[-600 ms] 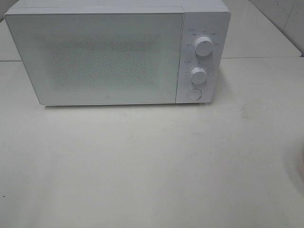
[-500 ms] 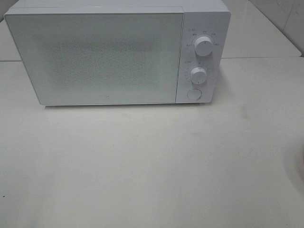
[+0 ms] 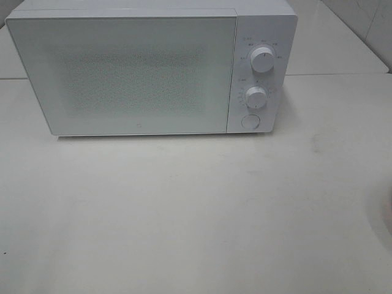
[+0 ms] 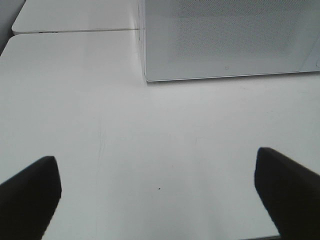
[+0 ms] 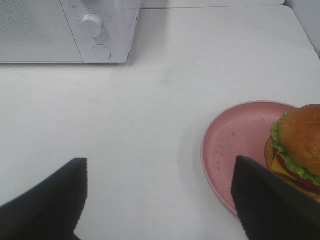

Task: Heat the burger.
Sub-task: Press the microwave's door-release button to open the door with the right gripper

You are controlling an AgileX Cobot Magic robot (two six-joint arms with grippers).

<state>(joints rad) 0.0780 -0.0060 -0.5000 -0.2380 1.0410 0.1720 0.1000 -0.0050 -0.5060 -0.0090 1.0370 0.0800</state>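
Observation:
The burger [image 5: 301, 142], with a brown bun, green lettuce and a red and yellow filling, sits on a round pink dish [image 5: 235, 145] in the right wrist view. My right gripper [image 5: 160, 162] is open above the bare table, and the dish lies beside one of its dark fingers [image 5: 265, 200]. The white microwave [image 3: 141, 73] stands at the back of the table with its door shut. My left gripper [image 4: 155, 157] is open over the table in front of the microwave [image 4: 225, 40], holding nothing. Neither gripper nor the burger shows in the exterior view.
The microwave's panel carries two white knobs [image 3: 263, 59] [image 3: 256, 96] and a round button [image 3: 250, 121]. The white table [image 3: 184, 208] stretches in front of it. A seam between tabletops [image 4: 75, 32] runs behind the microwave's left side.

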